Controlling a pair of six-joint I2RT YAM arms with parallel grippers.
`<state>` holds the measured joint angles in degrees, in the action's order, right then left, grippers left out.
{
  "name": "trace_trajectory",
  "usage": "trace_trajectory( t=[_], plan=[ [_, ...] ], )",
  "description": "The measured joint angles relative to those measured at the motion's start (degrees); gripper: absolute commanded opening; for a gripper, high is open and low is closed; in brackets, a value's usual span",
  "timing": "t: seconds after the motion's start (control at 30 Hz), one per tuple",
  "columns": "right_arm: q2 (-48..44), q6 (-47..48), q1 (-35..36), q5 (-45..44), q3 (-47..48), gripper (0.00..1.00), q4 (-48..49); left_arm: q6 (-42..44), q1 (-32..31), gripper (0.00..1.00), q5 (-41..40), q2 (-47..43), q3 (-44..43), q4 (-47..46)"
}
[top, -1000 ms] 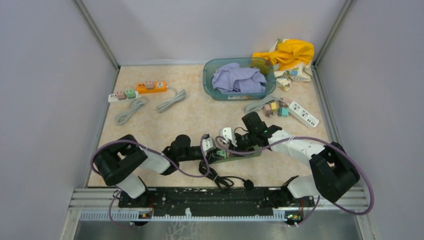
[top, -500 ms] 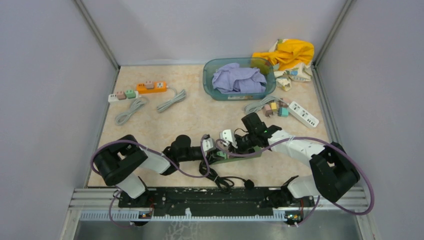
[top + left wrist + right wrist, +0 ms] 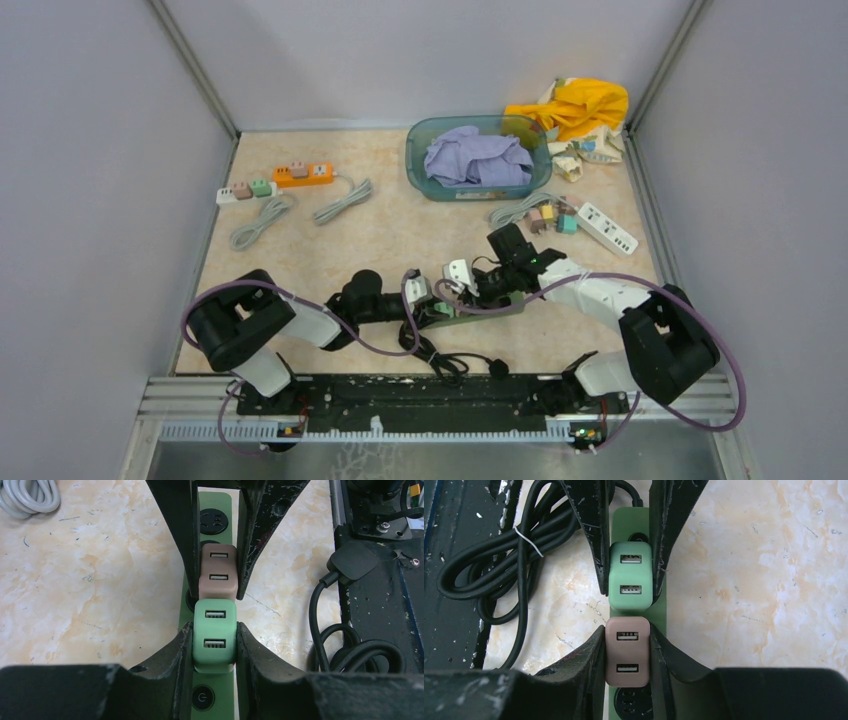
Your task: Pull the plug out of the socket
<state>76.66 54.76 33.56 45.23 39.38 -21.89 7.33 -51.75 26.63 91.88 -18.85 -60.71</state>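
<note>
While both arms meet near the 6 o'clock edge of the table (image 3: pixel 380 230), each hand squeezes one plug. The left hand (image 3: pixel 214 630) holds the green plug (image 3: pixel 215 652) tight. The right hand (image 3: pixel 626 640) holds the brown plug (image 3: pixel 627 667) tight. Both plugs sit close together on the green socket strip (image 3: pixel 660 605). A black cord (image 3: pixel 484 575) curls just beside it.
</note>
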Motion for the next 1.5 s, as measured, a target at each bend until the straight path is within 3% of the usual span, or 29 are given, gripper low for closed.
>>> trace_trajectory(
  t=[0.43, 0.73, 1.13, 1.5],
  plan=[
    [0.0, -6.84, 1.7, -4.0, 0.0, 0.0, 2.58, -0.2, 0.0, 0.01, 0.02, 0.09, 0.0, 0.11],
    [0.0, -0.52, 0.35, -0.72, 0.0, 0.0, 0.37, -0.11, 0.0, 0.01, -0.04, 0.22, -0.22, 0.13],
    [0.0, -6.82, 1.88, -4.37, 0.07, 0.0, 2.43, 0.02, 0.0, 0.01, -0.02, 0.31, -0.39, 0.42],
    [0.0, -1.55, 1.42, -2.47, 0.04, 0.0, 0.96, 1.09, 0.0, 0.01, -0.04, 0.39, -1.27, 1.88]
  ],
)
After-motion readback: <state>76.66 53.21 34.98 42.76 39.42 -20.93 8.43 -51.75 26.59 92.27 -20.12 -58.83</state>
